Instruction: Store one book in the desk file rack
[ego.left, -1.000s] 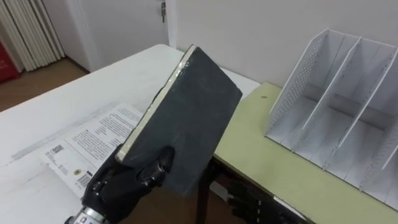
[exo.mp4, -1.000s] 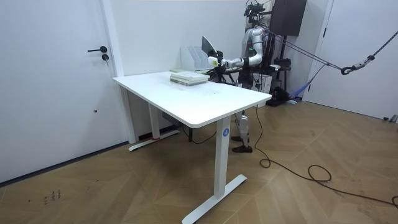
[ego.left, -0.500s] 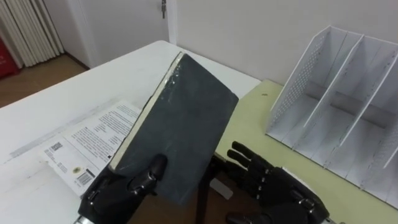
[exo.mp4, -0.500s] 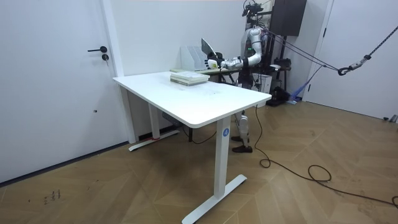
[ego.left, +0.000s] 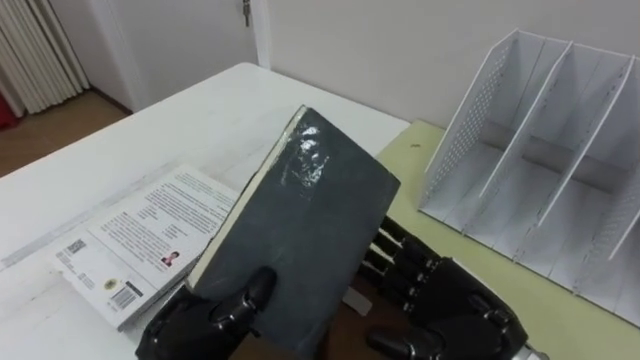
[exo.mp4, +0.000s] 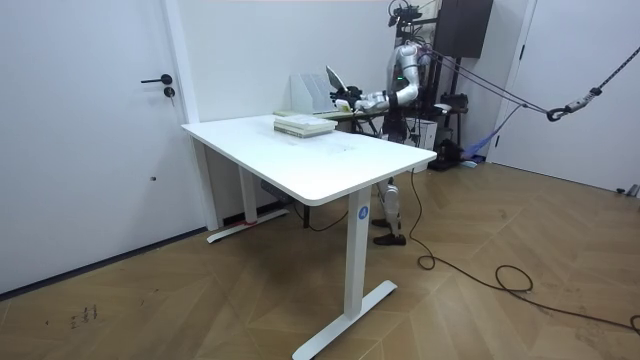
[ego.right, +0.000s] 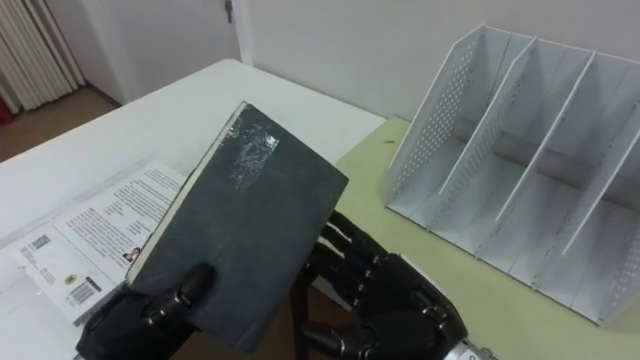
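Observation:
My left hand (ego.left: 205, 318) is shut on a dark grey book (ego.left: 300, 225), thumb on the cover, holding it tilted above the gap between the two tables. The right hand (ego.left: 445, 312) is open, its straight fingers reaching against the book's lower right edge from behind. The white file rack (ego.left: 545, 165) stands to the right on the pale green desk (ego.left: 500, 285), its upright slots holding nothing, a short way beyond the book. In the room view I stand behind the white table, with the book (exo.mp4: 335, 78) raised beside the rack (exo.mp4: 308, 92).
A white book (ego.left: 140, 235) lies flat on the white table (ego.left: 190, 120) at the left, under the raised book's lower corner. A dark gap separates that table from the green desk. A door and a curtain lie beyond the table.
The right hand has risen from below and now lies against the book's lower right edge. The book has tipped a little lower and shifted right, towards the rack.

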